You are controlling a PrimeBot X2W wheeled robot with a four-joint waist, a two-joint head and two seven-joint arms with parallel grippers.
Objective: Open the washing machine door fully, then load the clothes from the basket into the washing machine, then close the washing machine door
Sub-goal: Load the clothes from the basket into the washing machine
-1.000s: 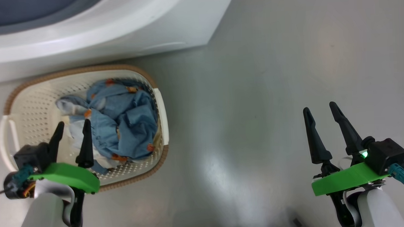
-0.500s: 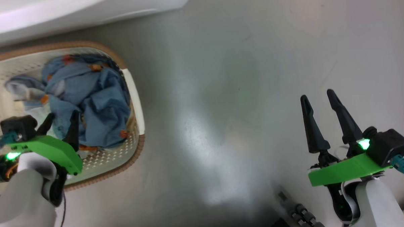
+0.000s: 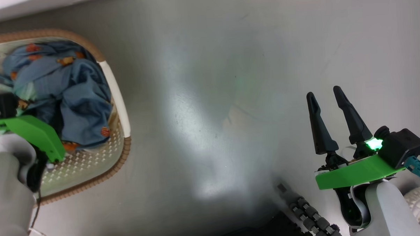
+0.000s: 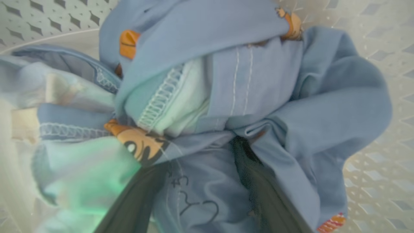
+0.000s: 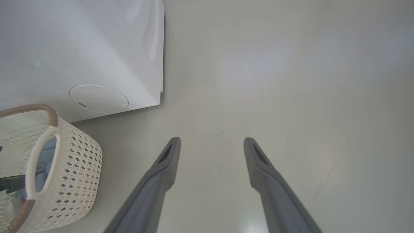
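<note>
**Supervisor:** Status of the load?

**Operator:** The clothes (image 3: pixel 76 98) are heaped in the basket (image 3: pixel 115 90), at nine o'clock in my head view. In the last second my left gripper (image 4: pixel 200 158) has gone from above the heap down into it. Its fingers stand spread astride a blue fold, nothing clamped yet.

**Supervisor:** And the view shift?

**Operator:** That is my camera swinging, not the basket. The right gripper (image 3: pixel 323 91) is spread and empty over the floor (image 3: pixel 229 79) at four o'clock. I judge the first pick is ready for closing.

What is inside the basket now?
Crumpled light blue clothes with orange prints lie in the basket; the open left claw dips into them. Whatever lies under the pile is covered.
</note>
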